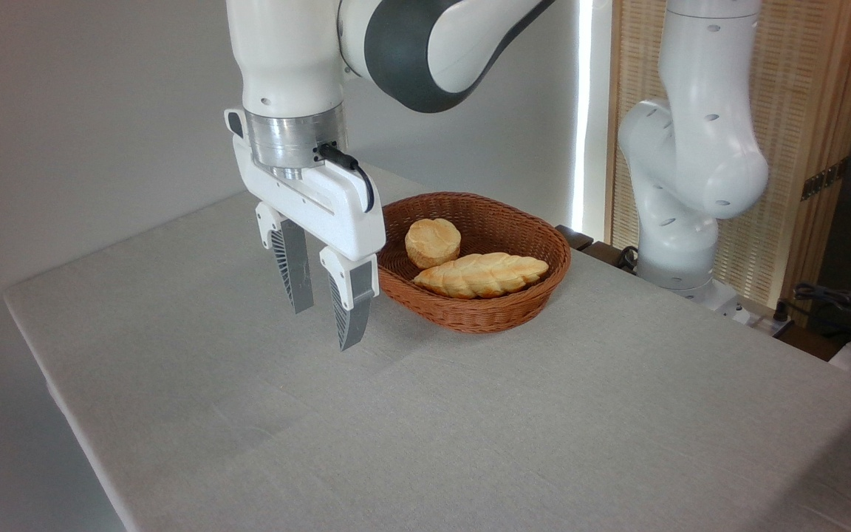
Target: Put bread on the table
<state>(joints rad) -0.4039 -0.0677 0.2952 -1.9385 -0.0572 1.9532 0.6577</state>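
The bread [433, 242], a small round golden-tan bun with a scored paler top, sits inside the brown wicker basket [492, 310] toward its back left. My gripper [326, 325] hangs above the grey cloth table [470, 428], just left of the basket and apart from the bun. Its two grey fingers point down, spread apart, with nothing between them.
A long braided golden loaf [482, 274] lies in the basket in front of the bun. My arm's white base [684, 222] stands beyond the table's far right edge, with cables [839, 303] beside it. Bare cloth stretches left of and in front of the basket.
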